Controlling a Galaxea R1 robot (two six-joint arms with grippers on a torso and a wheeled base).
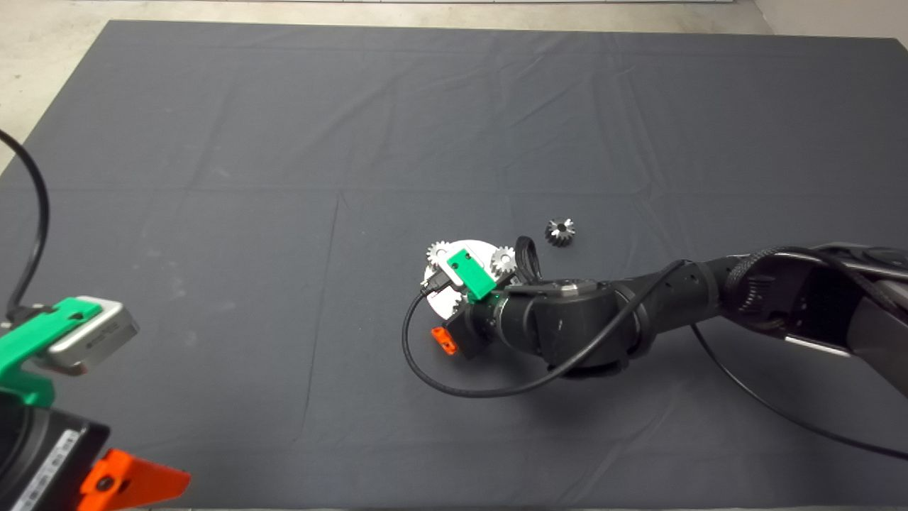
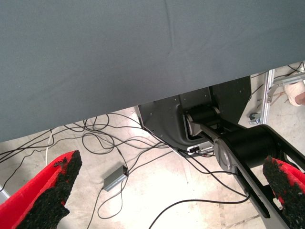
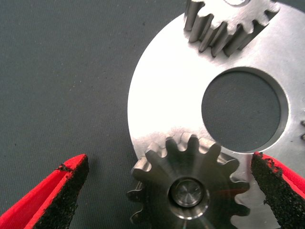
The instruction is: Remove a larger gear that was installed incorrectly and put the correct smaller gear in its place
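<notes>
A round steel plate (image 1: pixel 484 248) lies mid-mat with a small gear on each of its far corners (image 1: pixel 438 252) (image 1: pixel 502 260). My right gripper (image 1: pixel 457 323) hangs over its near side and hides the rest. In the right wrist view the larger gear (image 3: pixel 188 186) sits on a pin at the edge of the plate (image 3: pixel 162 95), beside the plate's round centre hole. My right gripper (image 3: pixel 169 161) is open, one finger on each side of this gear and apart from it. The smaller gear (image 1: pixel 560 231) lies loose on the mat, right of the plate.
My left gripper (image 1: pixel 106 482) waits open at the mat's lower left corner. The left wrist view shows it (image 2: pixel 167 191) over the floor beyond the mat, with cables and the robot base (image 2: pixel 209 114). A black cable (image 1: pixel 440 376) loops onto the mat below the right wrist.
</notes>
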